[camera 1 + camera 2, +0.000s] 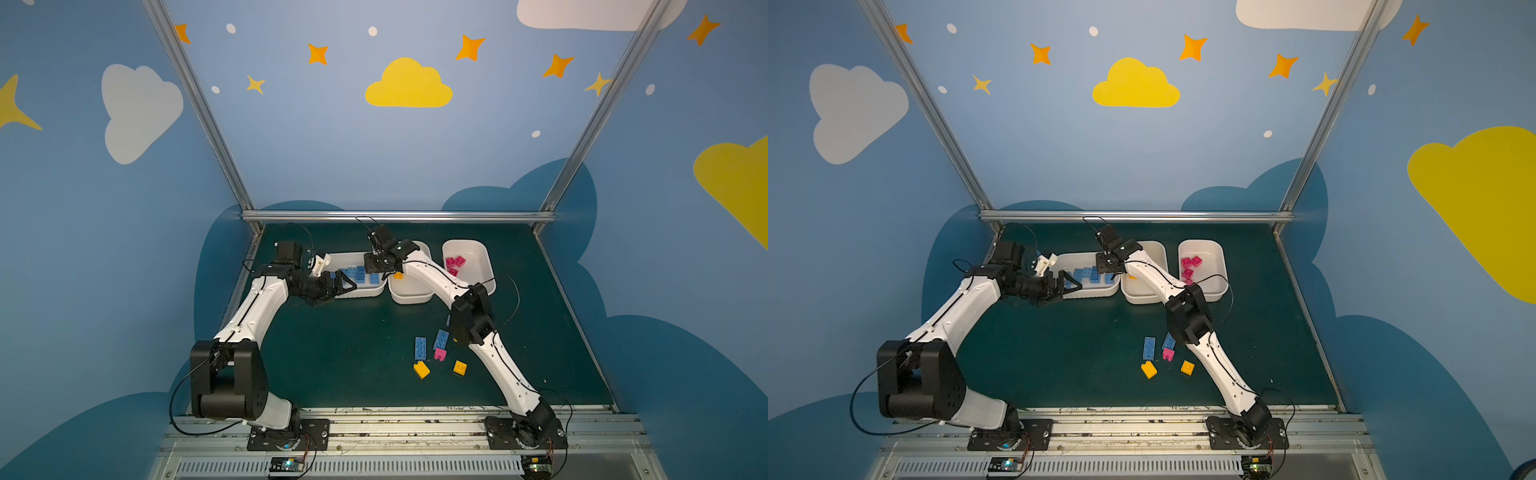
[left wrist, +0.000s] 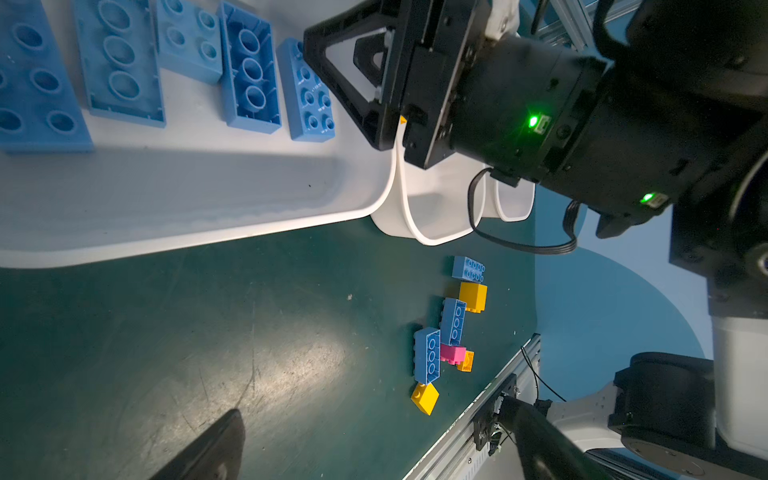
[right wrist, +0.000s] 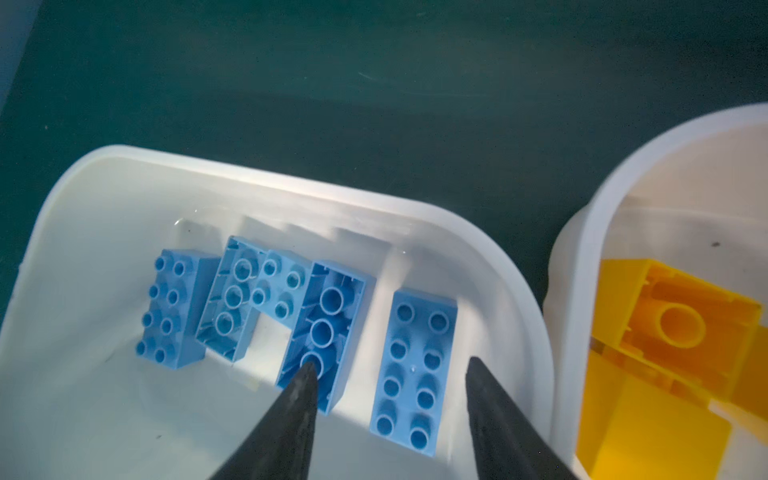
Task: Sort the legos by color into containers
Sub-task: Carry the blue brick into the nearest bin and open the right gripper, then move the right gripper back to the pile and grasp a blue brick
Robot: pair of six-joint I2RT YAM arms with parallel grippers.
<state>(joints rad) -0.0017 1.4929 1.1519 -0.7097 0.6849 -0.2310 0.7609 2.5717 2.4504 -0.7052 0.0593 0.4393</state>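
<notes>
Right gripper [image 3: 390, 363] hangs over blue tray [image 3: 291, 187], jaws partly apart, gripping nothing. One blue brick [image 3: 413, 365] lies flat, studs up, under the gap, with four more blue ones beside it in the same tray. Left gripper [image 1: 345, 284] is by that tray's left end, jaws wide, empty. Middle tray [image 1: 411, 297] holds yellow bricks [image 3: 673, 332], right tray [image 1: 478, 253] holds pink bricks [image 1: 456, 262]. Loose bricks [image 1: 420, 347], blue, pink and yellow, lie on the mat [image 1: 332, 353] near the right arm's elbow.
</notes>
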